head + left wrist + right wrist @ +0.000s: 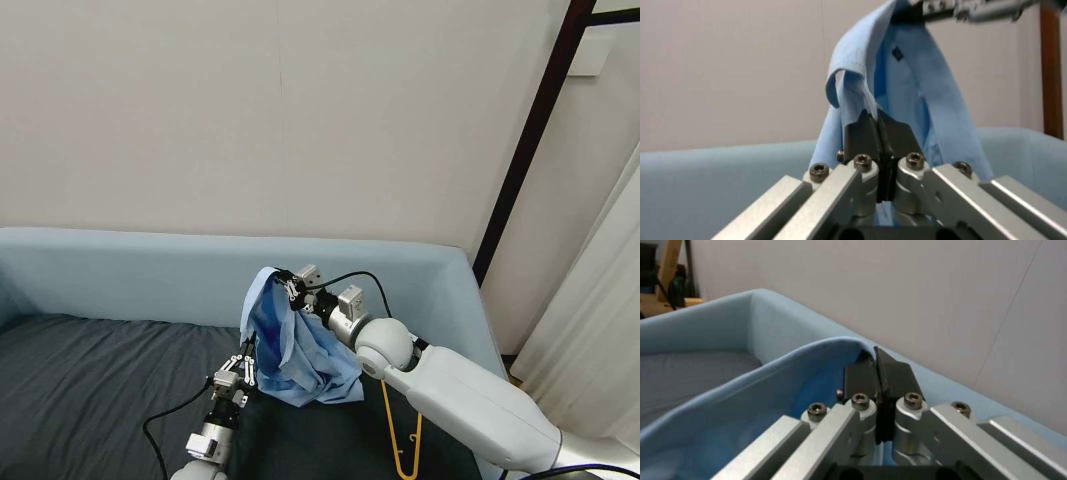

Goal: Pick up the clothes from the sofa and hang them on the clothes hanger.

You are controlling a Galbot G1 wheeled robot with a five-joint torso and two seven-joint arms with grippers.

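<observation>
A light blue shirt [300,350] hangs with its lower part still resting on the sofa's dark grey seat [90,380]. My right gripper [291,287] holds it up by its top edge, its fingers shut on the cloth [773,385] in the right wrist view. My left gripper [245,362] reaches up from below at the shirt's lower left edge. In the left wrist view its fingers [863,132] are pressed together on the shirt's front edge [933,85], with the right gripper [923,10] above. A yellow clothes hanger [404,440] lies on the seat under my right arm.
The sofa's pale blue backrest [150,270] runs behind the shirt, with its right armrest [470,300] close by. A dark slanted post [530,140] and a white curtain [600,300] stand to the right. A plain wall lies behind.
</observation>
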